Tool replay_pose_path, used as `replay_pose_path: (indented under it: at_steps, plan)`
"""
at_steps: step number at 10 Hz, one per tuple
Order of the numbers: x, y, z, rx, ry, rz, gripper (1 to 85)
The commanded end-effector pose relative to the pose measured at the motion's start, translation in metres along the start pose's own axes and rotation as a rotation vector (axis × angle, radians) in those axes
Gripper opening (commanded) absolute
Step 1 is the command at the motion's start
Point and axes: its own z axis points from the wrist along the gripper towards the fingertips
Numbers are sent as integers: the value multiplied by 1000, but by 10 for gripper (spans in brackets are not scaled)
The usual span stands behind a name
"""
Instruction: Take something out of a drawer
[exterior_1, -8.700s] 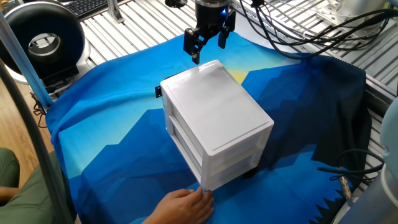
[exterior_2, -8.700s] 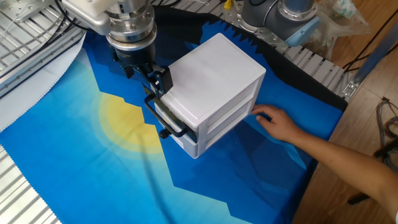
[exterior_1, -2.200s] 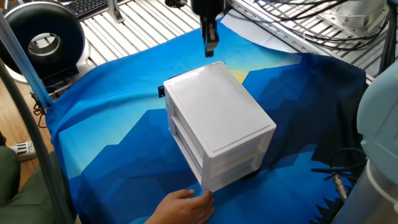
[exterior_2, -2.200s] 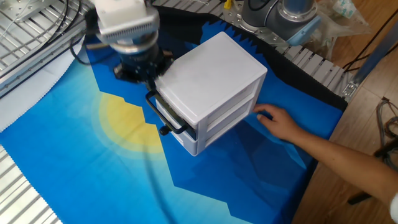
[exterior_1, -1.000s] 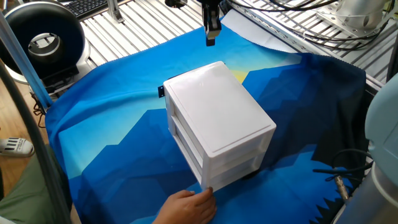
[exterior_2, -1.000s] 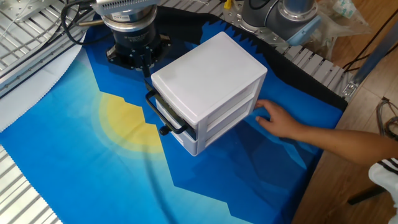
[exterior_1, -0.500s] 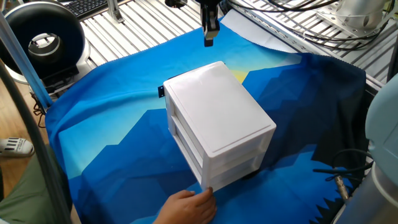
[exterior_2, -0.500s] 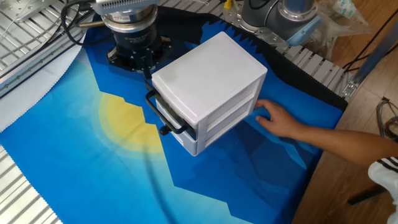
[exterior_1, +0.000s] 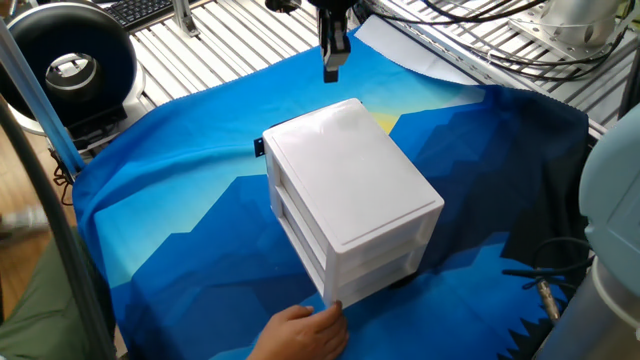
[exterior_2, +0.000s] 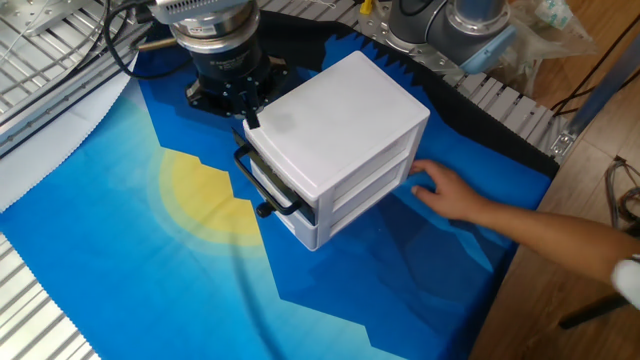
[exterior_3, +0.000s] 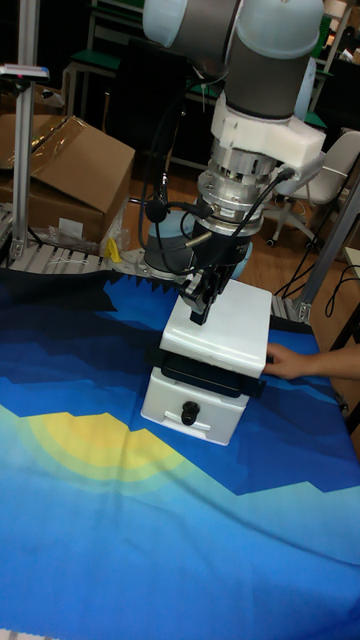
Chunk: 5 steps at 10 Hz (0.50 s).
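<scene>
The white cabinet stands on the blue cloth. Its top drawer is pushed in, with a black handle across its front. The something is hidden; no cube shows in any view. My gripper points straight down and hangs just above the cabinet's top front edge, over the handle. Its fingers look pressed together with nothing between them.
A person's hand rests against the cabinet's back side. A lower drawer has a small black knob. A black round device sits at the table's corner. Cables run behind the arm, and a cardboard box stands beyond the table.
Over the last second my gripper has drifted a little toward the cabinet's front top edge. The cabinet and drawer stayed put, and the person's hand stays at the back.
</scene>
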Motion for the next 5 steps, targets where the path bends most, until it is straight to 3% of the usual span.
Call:
replay_pose_path:
  at_steps: [1,3,4,5]
  plan:
    - [9,-9,-2,35,33,19,13]
    - [32,-19,-4,77,122,27,13]
    - [24,-18,-3,74,87,97,10]
    - [28,-17,-3,68,106,59,10]
